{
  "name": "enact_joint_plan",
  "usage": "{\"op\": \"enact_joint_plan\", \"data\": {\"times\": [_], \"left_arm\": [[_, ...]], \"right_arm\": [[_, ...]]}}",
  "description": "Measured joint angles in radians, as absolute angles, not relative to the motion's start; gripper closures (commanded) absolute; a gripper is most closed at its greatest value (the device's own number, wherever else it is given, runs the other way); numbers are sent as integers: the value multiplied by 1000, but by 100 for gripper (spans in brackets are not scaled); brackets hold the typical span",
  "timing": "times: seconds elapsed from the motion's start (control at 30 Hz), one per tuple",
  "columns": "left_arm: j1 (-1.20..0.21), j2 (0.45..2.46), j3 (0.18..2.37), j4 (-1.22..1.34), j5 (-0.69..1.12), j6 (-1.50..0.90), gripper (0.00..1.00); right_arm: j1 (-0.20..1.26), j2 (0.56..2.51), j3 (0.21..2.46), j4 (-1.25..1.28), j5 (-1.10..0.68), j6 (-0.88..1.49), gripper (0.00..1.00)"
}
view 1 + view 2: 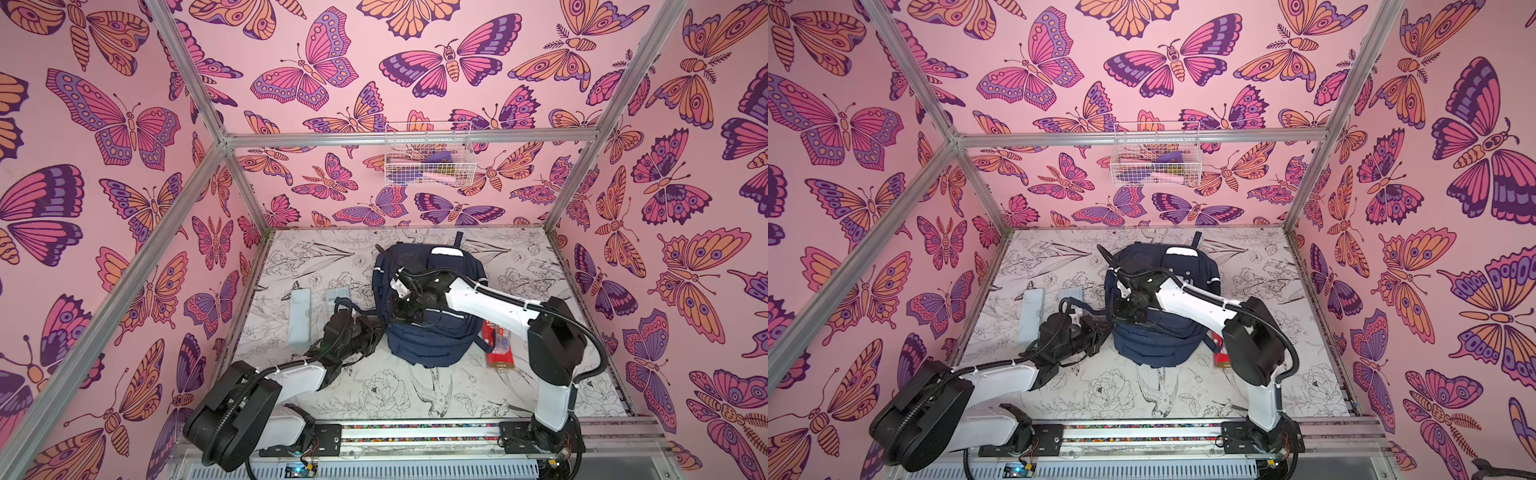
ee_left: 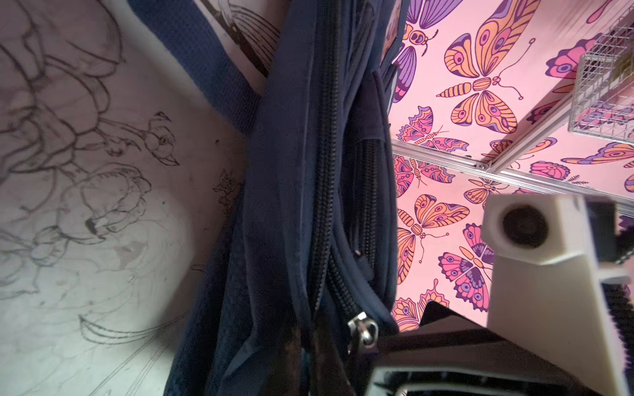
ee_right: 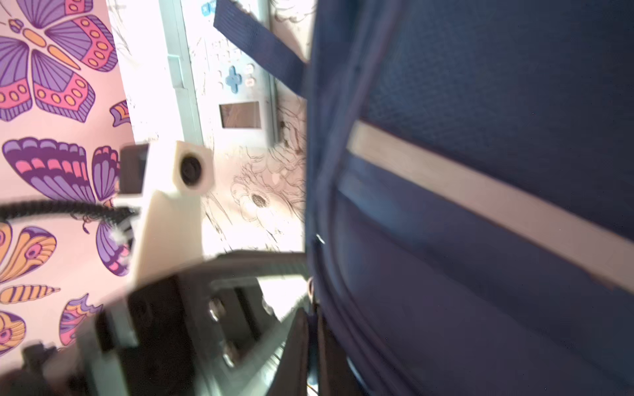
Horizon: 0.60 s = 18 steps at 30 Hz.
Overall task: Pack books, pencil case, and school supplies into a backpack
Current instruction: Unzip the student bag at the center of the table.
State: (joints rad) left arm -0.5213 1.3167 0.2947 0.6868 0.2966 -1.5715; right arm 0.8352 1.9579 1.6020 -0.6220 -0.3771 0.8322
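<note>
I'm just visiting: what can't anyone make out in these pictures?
- Backpack interior: hidden by its own fabric in every view; no books visible.
- Wire basket contents: too small in both top views, cut by the edge in the left wrist view.
- Red packet: partly behind the right arm in both top views; print unreadable.
- Calculator keys: blurred in the right wrist view, with a strap across part.

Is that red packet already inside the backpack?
No, the red packet lies on the table beside the backpack.
</note>
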Motion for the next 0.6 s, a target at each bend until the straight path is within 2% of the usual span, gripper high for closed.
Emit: {"op": "enact_joint_plan", "data": {"times": [0.17, 0.3, 0.33, 0.37, 0.43, 0.53, 0.6], "left_arm": [[-535, 1325, 276, 735, 207, -1571, 100], [-543, 1324, 260, 754, 180, -1572, 100], [-545, 1321, 257, 755, 178, -1571, 96], [-545, 1312, 256, 743, 179, -1568, 81], [-544, 1258, 256, 680, 196, -1546, 50], [-533, 1138, 281, 492, 233, -1475, 28], [-517, 1049, 349, 322, 226, -1402, 21]], "right_arm": [[835, 2095, 1831, -764, -391, 841, 100], [835, 2118, 1863, -798, -394, 838, 100], [835, 2112, 1854, -797, -394, 836, 94], [835, 2106, 1844, -794, -393, 834, 87], [836, 2081, 1803, -770, -392, 824, 65], [833, 2021, 1748, -712, -370, 805, 54], [829, 1971, 1713, -689, -358, 799, 50]]}}
